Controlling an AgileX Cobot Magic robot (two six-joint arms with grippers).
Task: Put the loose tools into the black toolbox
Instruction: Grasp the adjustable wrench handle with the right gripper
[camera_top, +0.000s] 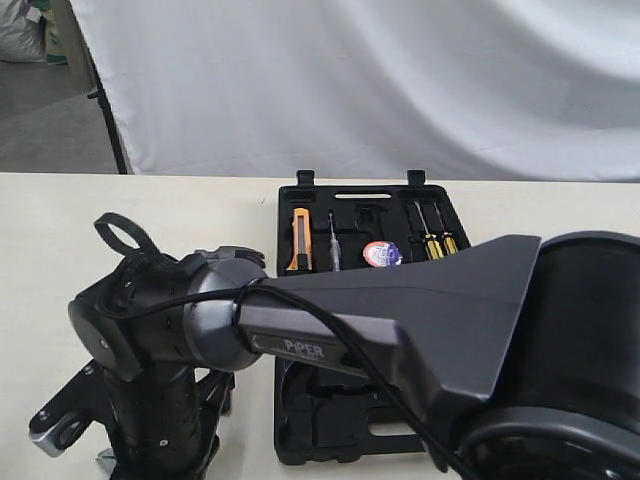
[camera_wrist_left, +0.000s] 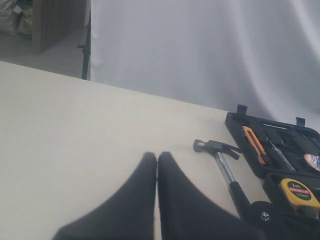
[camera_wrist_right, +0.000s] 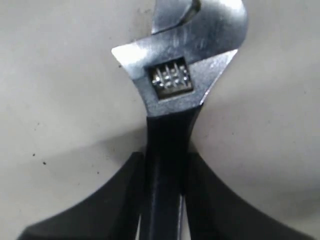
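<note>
One pincer, the right gripper, clamps the silver, black-handled adjustable wrench; the left gripper is pressed together, empty, facing the desk's far edge.

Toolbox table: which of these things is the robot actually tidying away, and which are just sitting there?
Part of the job: black toolbox; adjustable wrench, held by the right gripper; claw hammer, on the table; tape roll, in the toolbox.

Just there: yellow tape measure, orange knife, screwdrivers, all in the toolbox.
</note>
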